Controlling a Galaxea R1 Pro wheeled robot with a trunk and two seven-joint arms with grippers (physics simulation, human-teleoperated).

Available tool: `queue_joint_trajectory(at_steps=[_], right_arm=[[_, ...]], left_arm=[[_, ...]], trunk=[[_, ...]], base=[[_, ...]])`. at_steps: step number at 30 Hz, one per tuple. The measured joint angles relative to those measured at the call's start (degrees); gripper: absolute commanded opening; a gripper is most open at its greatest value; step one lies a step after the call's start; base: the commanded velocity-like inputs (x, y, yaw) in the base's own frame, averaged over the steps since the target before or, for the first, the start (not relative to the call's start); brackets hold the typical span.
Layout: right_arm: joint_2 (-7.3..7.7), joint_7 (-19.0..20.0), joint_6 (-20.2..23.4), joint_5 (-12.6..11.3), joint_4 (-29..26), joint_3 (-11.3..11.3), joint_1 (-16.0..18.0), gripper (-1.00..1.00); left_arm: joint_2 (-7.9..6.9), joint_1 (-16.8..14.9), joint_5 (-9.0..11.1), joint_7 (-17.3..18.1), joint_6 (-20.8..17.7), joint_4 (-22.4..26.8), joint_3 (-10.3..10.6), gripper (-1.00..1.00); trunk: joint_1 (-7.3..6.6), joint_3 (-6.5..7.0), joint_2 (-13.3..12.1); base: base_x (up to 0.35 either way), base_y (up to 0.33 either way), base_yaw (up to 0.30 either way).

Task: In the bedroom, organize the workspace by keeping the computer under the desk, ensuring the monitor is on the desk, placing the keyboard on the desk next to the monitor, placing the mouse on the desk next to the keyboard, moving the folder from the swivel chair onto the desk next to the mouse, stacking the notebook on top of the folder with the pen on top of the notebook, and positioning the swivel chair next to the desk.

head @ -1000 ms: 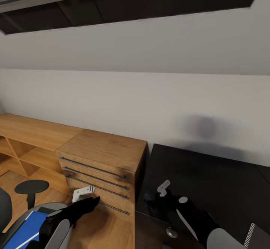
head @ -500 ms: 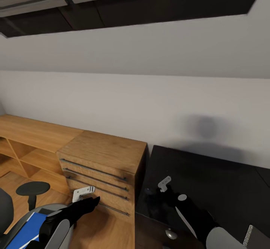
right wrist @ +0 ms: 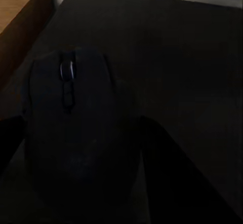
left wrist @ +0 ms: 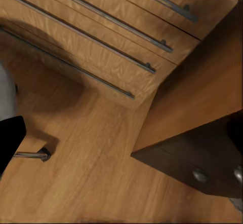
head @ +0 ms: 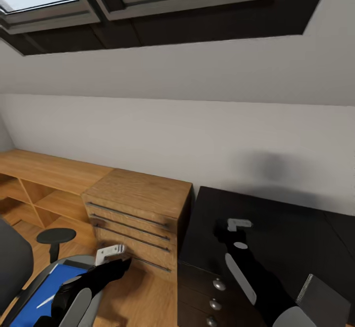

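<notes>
We see the right gripper [head: 222, 233] over the left part of the black desk [head: 276, 228], and its wrist view shows the mouse [right wrist: 76, 127] close up between the dark fingers [right wrist: 10, 138], which stand on either side of it; they look clamped on the mouse, which sits above the desk top. The left gripper [head: 116, 263] hangs low in front of the wooden drawer unit [head: 138, 209], just left of the desk; we cannot tell whether its fingers are apart or together. At the near left, the blue folder [head: 44, 297] lies on the seat of the swivel chair [head: 15, 263], with the white pen [head: 47, 301] on top of it. A grey notebook [head: 323, 302] rests on the desk at the near right. Round knobs [head: 215, 304] line the desk drawers.
</notes>
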State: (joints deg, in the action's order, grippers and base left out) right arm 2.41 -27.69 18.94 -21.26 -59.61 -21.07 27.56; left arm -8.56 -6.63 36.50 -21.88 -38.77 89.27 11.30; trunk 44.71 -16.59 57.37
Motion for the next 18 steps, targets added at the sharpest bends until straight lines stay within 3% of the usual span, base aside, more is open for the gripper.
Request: queue_joint_trajectory(at_steps=[1, 2, 3, 13, 18], right_arm=[[-0.07, -3.2, 0.3, -2.4, -0.6, 0.0, -0.1, -1.0], [-0.16, -9.9, 0.6, -6.5, -3.0, 0.0, -0.4, -1.0], [-0.18, -11.5, 0.6, -7.5, -4.2, 0.0, -0.8, -1.0], [-0.3, -13.2, 0.7, -8.7, -9.5, -0.1, -2.0, -1.0], [-0.55, -13.3, 0.7, -8.6, -10.6, -0.1, -3.1, -1.0]], left_arm=[[0.0, 0.0, 0.0, 0.0, 0.0, 0.0, 0.0, 1.0], [0.0, 0.0, 0.0, 0.0, 0.0, 0.0, 0.0, 1.0], [0.0, 0.0, 0.0, 0.0, 0.0, 0.0, 0.0, 1.0], [0.0, 0.0, 0.0, 0.0, 0.0, 0.0, 0.1, 1.0], [0.02, 0.0, -0.1, 0.0, 0.0, 0.0, 0.1, 1.0]], trunk=[[-0.22, 0.18, -0.4], [-0.44, 0.36, -0.8], [-0.66, 0.54, -1.2], [-2.86, 2.34, -5.2], [-3.99, 3.24, -7.2]], base=[[-0.34, 0.0, 0.0], [-0.341, 0.0, 0.0], [-0.341, 0.0, 0.0], [-0.327, 0.0, 0.0], [-0.055, 0.0, -0.002]])
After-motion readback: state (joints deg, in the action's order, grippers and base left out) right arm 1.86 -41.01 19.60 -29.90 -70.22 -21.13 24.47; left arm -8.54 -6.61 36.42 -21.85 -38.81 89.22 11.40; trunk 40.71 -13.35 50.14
